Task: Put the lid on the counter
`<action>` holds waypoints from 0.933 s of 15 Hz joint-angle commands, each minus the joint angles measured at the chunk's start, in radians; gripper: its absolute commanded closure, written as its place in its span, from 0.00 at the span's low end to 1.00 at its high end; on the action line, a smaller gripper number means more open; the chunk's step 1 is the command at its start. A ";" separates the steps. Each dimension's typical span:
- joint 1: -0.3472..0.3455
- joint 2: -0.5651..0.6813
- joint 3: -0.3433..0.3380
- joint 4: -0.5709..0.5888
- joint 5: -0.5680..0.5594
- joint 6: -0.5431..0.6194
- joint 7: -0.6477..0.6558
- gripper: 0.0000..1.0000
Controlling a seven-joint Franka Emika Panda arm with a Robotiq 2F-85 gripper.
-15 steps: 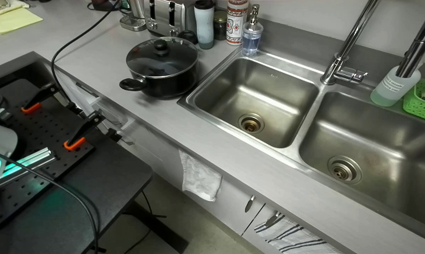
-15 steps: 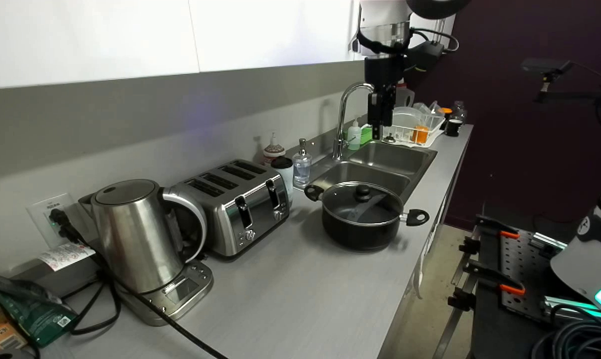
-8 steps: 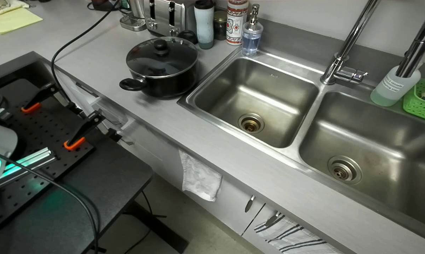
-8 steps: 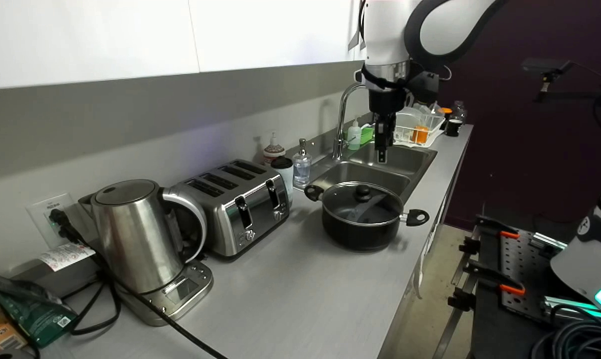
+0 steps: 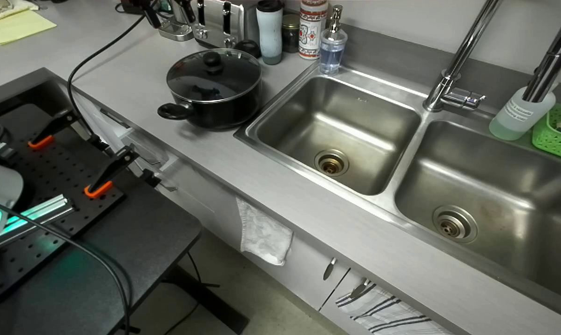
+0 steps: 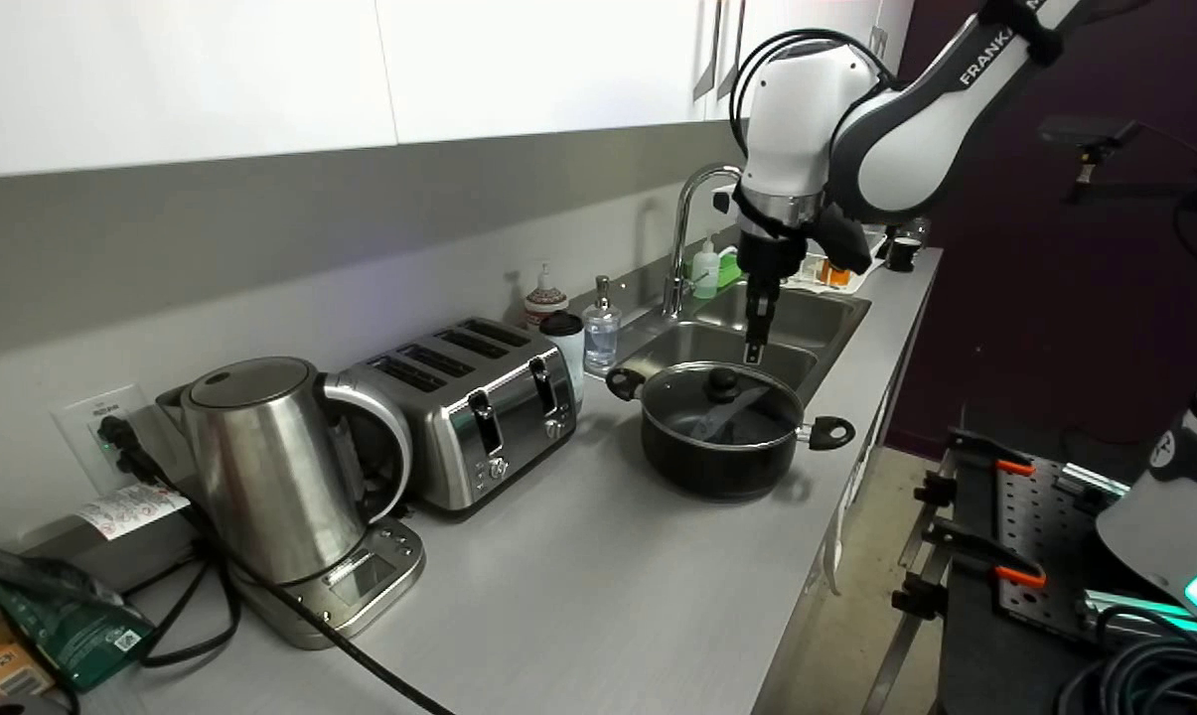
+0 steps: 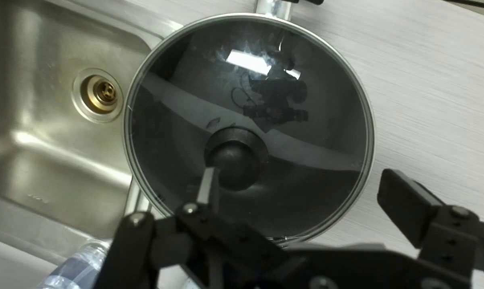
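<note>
The round glass lid with a black centre knob sits on the black pot. The pot stands on the grey counter beside the sink. The lid also shows in the other exterior view and nearly whole in the wrist view. My gripper points down above the pot, on the side away from the sink. In the wrist view the gripper is open and empty. One finger overlaps the knob's edge in the picture; the other finger appears beyond the rim. Contact cannot be told.
Two sink basins adjoin the pot. A toaster, a kettle, a tumbler and a soap dispenser stand near the wall. Cabinets hang above. The pot's side handle points towards the counter's front edge.
My arm and gripper have come down towards the pot. The fingers now show at the top edge of an exterior view. The lid and pot have not moved.
</note>
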 commanded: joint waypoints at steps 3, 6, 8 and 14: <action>-0.037 0.118 -0.041 -0.025 0.051 0.237 -0.170 0.00; -0.069 0.177 -0.021 0.005 0.133 0.286 -0.275 0.00; -0.098 0.213 0.009 0.030 0.201 0.298 -0.347 0.00; -0.200 0.306 0.122 0.153 0.348 0.251 -0.483 0.00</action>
